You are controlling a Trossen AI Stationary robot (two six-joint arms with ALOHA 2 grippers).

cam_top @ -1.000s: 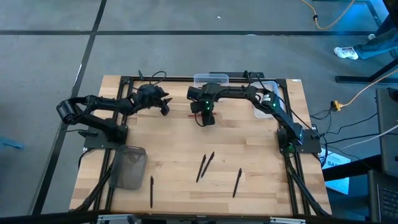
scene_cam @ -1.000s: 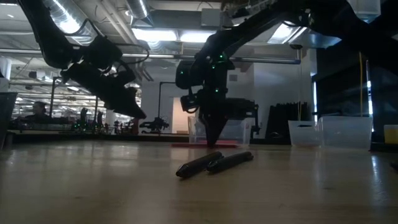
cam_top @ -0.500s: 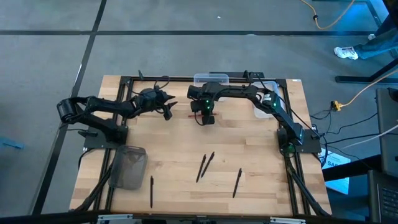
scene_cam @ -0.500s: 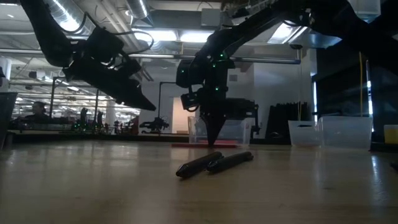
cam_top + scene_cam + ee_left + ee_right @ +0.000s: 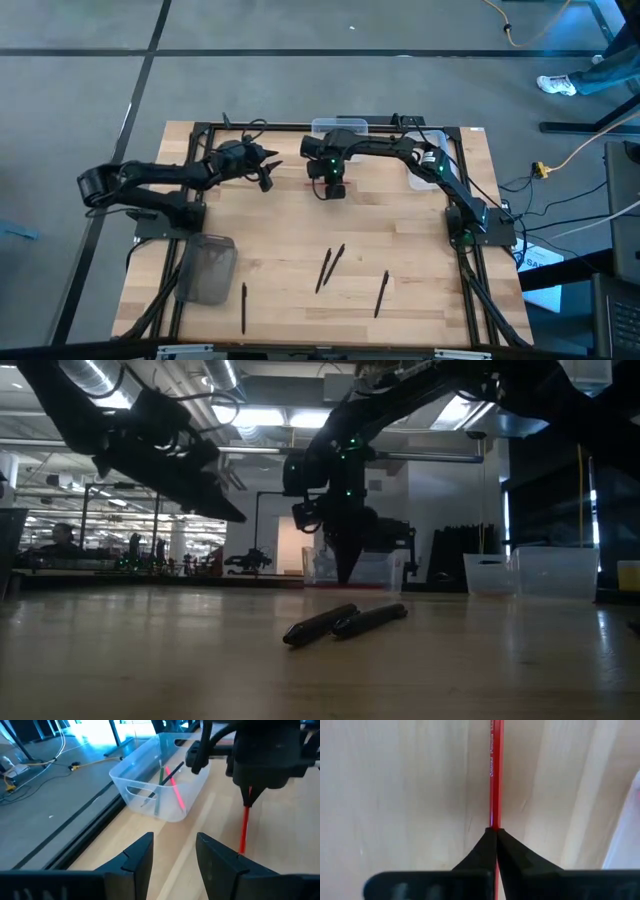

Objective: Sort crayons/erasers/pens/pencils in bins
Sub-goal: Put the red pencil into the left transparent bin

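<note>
Red pencil (image 5: pixel 496 775): we find it pinched near its middle between the closed fingers of the right gripper (image 5: pixel 334 190), near the far edge of the table (image 5: pixel 290 240), just beside a clear bin (image 5: pixel 160 775) (it holds a pink and a green stick). Left gripper (image 5: pixel 268 173): raised off the table, fingers (image 5: pixel 140 857) apart and empty, facing the right one. Dark grey bin (image 5: pixel 207 268): near left corner. Four dark pens (image 5: pixel 330 265): loose on the near half.
</note>
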